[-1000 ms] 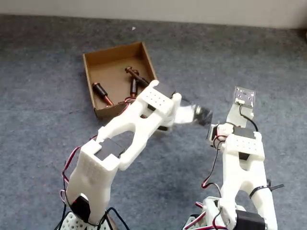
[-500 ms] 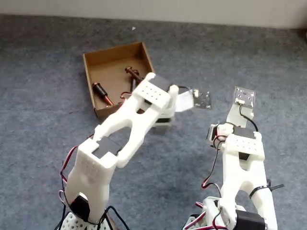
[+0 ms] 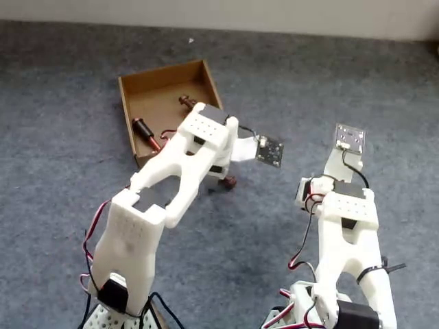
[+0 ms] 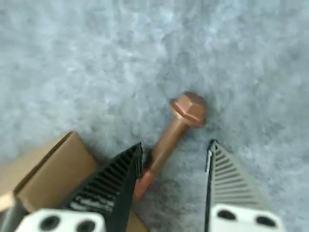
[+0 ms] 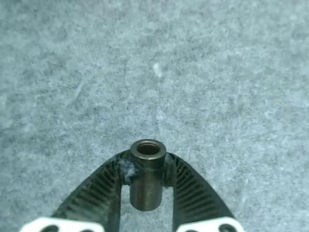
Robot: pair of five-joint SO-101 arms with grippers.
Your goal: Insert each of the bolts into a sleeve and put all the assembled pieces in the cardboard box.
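Observation:
A copper bolt [image 4: 179,122] lies on the grey carpet beside a corner of the cardboard box [image 4: 50,171]. My left gripper [image 4: 175,146] hangs open above it, with the shaft between the two fingers and the hex head beyond their tips. From the high view, the bolt's head [image 3: 230,181] peeks out under the left arm [image 3: 199,147] near the box's front right corner. My right gripper [image 5: 147,162] is shut on a dark sleeve [image 5: 146,179], held upright with its bore facing the camera. The right arm [image 3: 346,212] stands right of centre.
The cardboard box [image 3: 130,86] sits at the back left and holds assembled pieces [image 3: 145,133], partly hidden by the left arm. Open grey carpet lies between the arms and around the right arm.
The left arm has swung left toward the box's front corner, and the bolt's head now shows beneath it. The right arm has not moved.

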